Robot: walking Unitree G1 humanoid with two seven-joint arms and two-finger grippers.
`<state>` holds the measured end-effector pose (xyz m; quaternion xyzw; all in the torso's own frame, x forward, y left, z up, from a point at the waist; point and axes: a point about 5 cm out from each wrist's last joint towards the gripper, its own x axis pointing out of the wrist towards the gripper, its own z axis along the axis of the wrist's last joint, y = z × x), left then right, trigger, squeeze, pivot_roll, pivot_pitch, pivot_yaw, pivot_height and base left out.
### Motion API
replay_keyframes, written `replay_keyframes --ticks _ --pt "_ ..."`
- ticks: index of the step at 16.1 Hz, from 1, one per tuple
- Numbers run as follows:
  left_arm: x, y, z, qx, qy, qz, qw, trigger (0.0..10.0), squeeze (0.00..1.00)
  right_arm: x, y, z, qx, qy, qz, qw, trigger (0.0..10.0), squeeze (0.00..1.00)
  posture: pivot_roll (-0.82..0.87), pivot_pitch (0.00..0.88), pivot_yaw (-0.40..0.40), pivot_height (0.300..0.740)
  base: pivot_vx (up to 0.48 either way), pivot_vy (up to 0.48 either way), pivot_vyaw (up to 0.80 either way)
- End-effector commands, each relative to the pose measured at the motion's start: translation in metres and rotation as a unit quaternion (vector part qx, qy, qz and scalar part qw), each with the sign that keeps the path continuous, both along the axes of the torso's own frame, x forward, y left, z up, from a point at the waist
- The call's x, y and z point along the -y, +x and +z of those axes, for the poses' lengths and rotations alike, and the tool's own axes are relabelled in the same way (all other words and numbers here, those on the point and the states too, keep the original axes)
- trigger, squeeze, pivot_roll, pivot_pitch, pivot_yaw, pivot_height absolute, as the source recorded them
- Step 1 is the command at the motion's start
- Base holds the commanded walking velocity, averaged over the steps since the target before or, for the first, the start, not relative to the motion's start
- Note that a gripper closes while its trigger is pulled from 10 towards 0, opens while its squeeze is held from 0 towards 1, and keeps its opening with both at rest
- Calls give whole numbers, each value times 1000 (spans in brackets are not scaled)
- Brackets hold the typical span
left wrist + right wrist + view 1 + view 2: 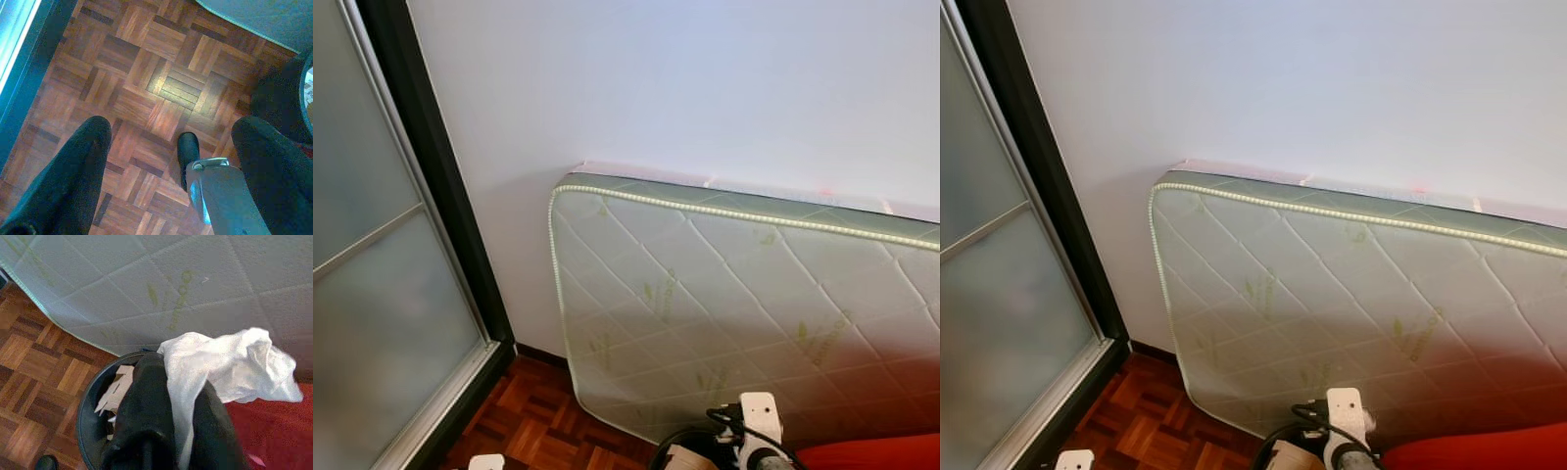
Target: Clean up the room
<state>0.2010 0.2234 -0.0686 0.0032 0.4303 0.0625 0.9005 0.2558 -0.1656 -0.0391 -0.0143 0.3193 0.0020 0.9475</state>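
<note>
Right gripper (183, 431) is clamped on a white tissue (230, 362) above the bin (93, 416). Left gripper (168, 147) is spread, empty. Risk: tissue overhangs the rim toward the red mat (274, 431); release may miss.

We can read no text, label, brand or number anywhere. The mattress (744, 304) carries repeated green printed marks on its quilted cover, but they are too blurred for us to tell letters. The cardboard scraps (115, 391) in the black bin (88, 416) show no print.
</note>
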Motion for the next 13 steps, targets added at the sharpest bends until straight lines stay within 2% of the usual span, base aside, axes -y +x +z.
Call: replay_keyframes --ticks 1,7,11,13 --pt "0 -4 -2 -9 1 2 1000 10000 0 2 -4 -3 -12 -5 -2 1000 10000 1000 92 0 -17 740 0 0 0" --pt "-1 -4 -2 -9 2 5 1000 10000 0 8 -16 -13 -54 -39 -2 998 10000 1000 96 0 -17 740 0 0 0" --pt "-1 -4 -2 -9 2 5 1000 10000 0 10 -21 -16 -66 -38 -6 997 10000 1000 98 0 -15 740 0 0 0" --pt "-1 -3 -2 -9 3 5 1000 10000 0 8 -21 -16 -63 -19 -11 998 10000 1000 99 0 -15 740 0 0 0"
